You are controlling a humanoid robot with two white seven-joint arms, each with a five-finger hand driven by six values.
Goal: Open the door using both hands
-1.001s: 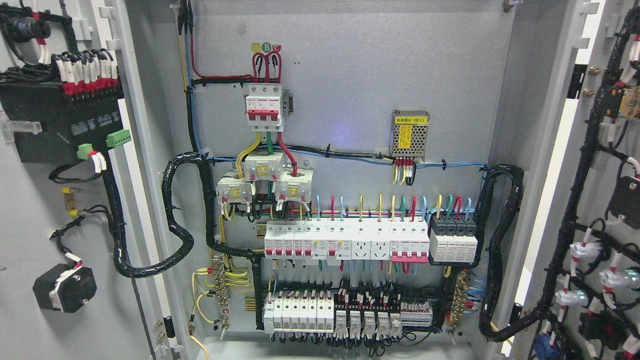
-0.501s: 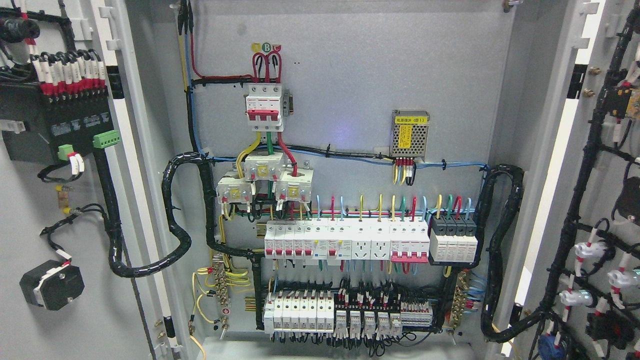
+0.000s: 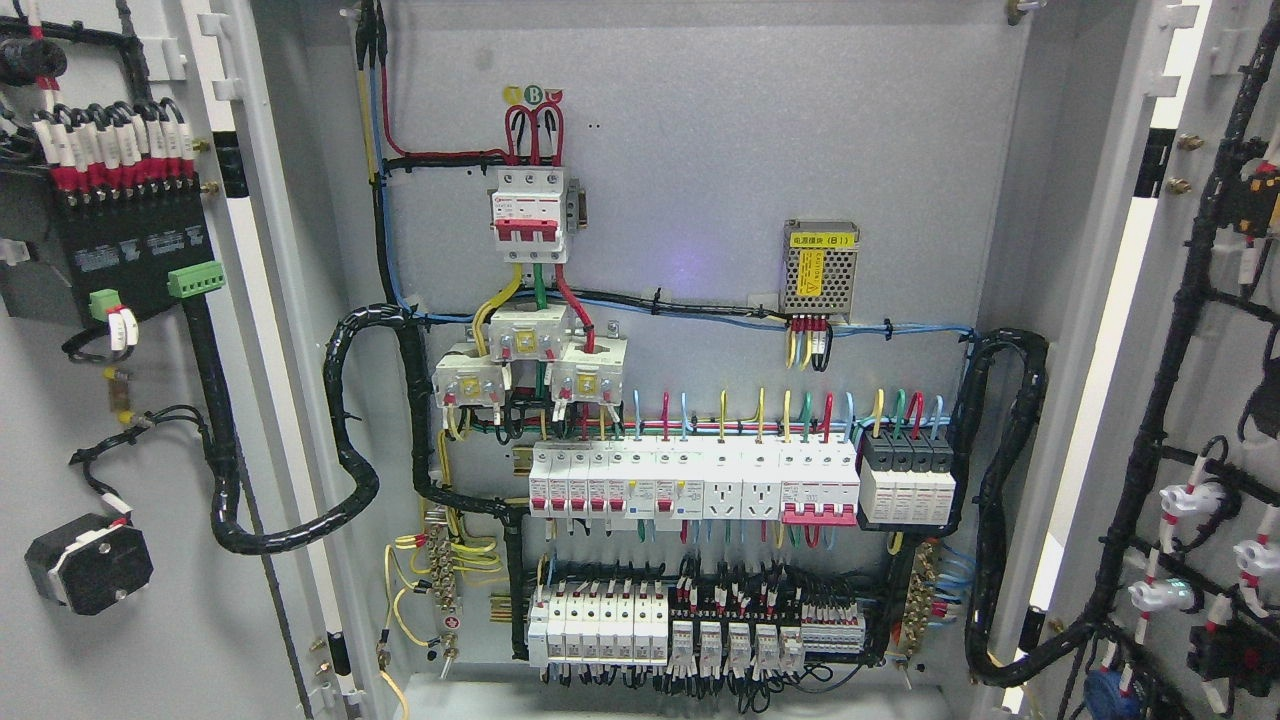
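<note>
The grey electrical cabinet stands open in the head view. Its left door (image 3: 70,420) is swung out at the picture's left, showing a black terminal block (image 3: 110,240) and a black round part (image 3: 88,562) on its inner face. The right door (image 3: 1215,400) is swung out at the right edge, with black cable looms and white lamp backs on it. Between them lies the back panel (image 3: 700,180) with breakers. Neither of my hands nor any arm shows in the picture.
Inside are a red-and-white main breaker (image 3: 528,215), a small perforated power supply (image 3: 820,265), two rows of white breakers (image 3: 690,485) and thick black cable conduits (image 3: 350,430) running to both doors. The cabinet floor edge lies at the bottom.
The left door's parts have slid left and a little up in the picture, and the right door's parts have slid right, so both doors have swung wider. The cabinet's inside looks the same.
</note>
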